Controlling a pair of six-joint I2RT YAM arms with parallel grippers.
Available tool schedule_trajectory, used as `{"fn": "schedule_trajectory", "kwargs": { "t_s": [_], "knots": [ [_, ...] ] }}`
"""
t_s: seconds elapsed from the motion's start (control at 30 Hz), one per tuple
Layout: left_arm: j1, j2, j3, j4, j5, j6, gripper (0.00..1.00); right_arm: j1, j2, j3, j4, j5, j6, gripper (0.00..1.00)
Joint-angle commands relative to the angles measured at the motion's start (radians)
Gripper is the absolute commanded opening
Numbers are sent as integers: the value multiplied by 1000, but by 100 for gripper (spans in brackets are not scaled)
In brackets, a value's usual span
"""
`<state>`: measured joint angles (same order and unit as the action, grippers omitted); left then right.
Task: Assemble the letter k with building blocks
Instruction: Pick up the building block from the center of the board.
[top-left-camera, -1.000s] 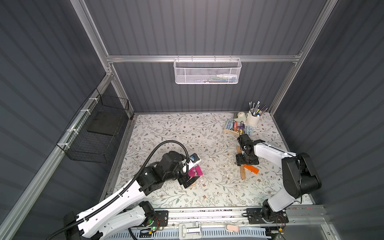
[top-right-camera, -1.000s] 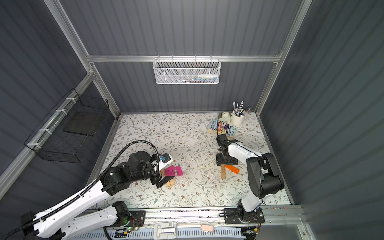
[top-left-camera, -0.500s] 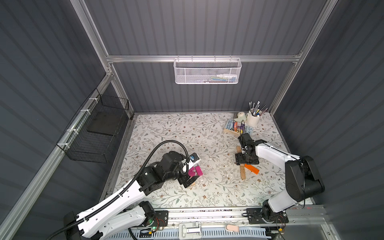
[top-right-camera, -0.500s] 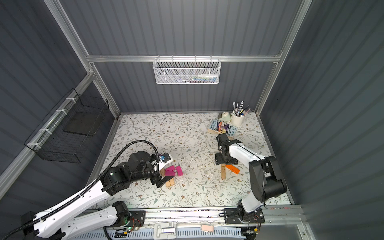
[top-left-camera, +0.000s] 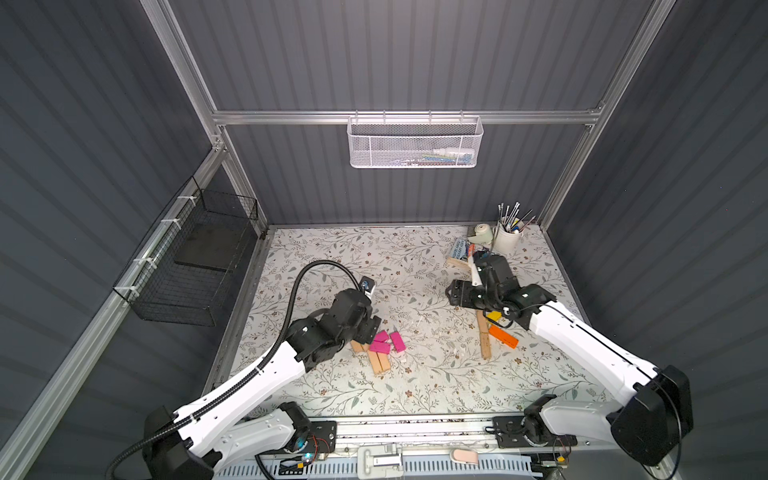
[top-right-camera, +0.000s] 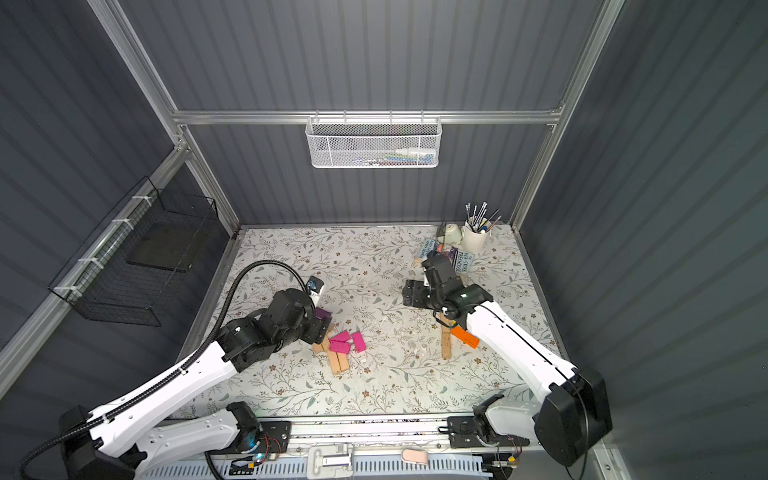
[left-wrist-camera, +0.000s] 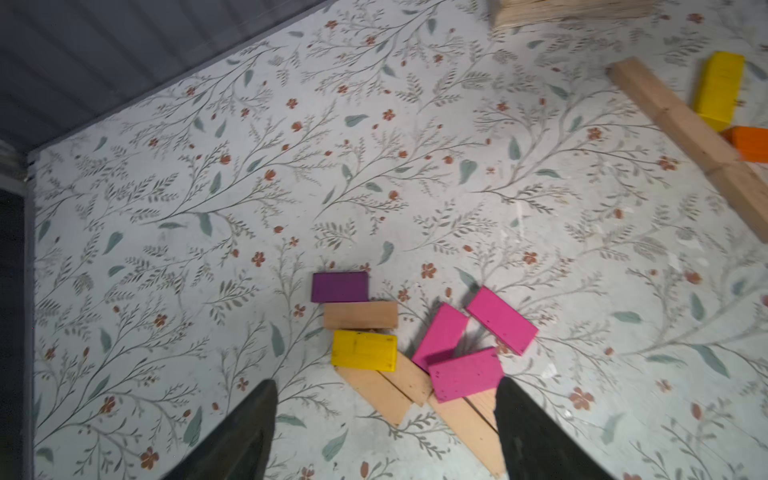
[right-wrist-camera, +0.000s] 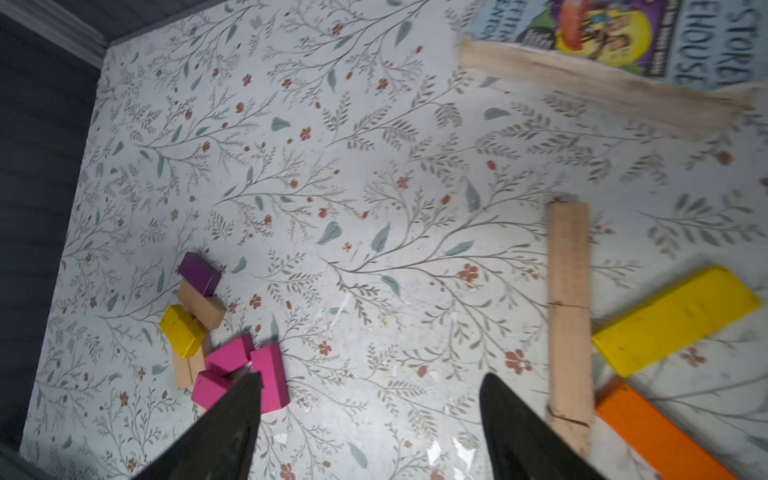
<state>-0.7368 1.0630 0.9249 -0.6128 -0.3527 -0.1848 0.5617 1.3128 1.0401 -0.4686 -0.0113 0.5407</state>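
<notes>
The counter (top-left-camera: 415, 257) has a floral-patterned surface. A white cup (top-left-camera: 508, 241) stands at its far corner and holds thin upright sticks; their kind cannot be told. Just beside the cup lies a pale roll (top-left-camera: 484, 233). In front of the cup sits a wooden tray (top-left-camera: 455, 263) holding books (top-left-camera: 459, 249); a book cover (right-wrist-camera: 623, 37) shows colourful print. High above the cup, on the back rail, hangs a white mesh basket (top-left-camera: 415, 143). Well apart from the cup, on the side wall, hangs a black wire basket (top-left-camera: 195, 257).

Floral tabletop (top-left-camera: 332, 257) bears scattered building blocks (top-left-camera: 384, 347), a book tray (top-left-camera: 456, 262), a cup (top-left-camera: 507, 242)
</notes>
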Motion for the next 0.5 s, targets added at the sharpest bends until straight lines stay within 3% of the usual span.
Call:
{"fn": "schedule_trajectory", "kwargs": {
  "t_s": [0.0, 0.17, 0.27, 0.47],
  "knots": [
    [136, 23, 19, -69, 87, -145, 77, 119, 145, 89, 26, -14, -57, 82],
    [309, 86, -13, -83, 245, -223, 72, 253, 388, 264, -69, -41, -184, 80],
    [392, 94, -45, -89, 277, -269, 66, 318, 480, 325, -59, -45, -229, 80],
    [585, 81, -111, -88, 386, -317, 65, 408, 649, 481, -33, -54, -290, 79]
  ]
}}
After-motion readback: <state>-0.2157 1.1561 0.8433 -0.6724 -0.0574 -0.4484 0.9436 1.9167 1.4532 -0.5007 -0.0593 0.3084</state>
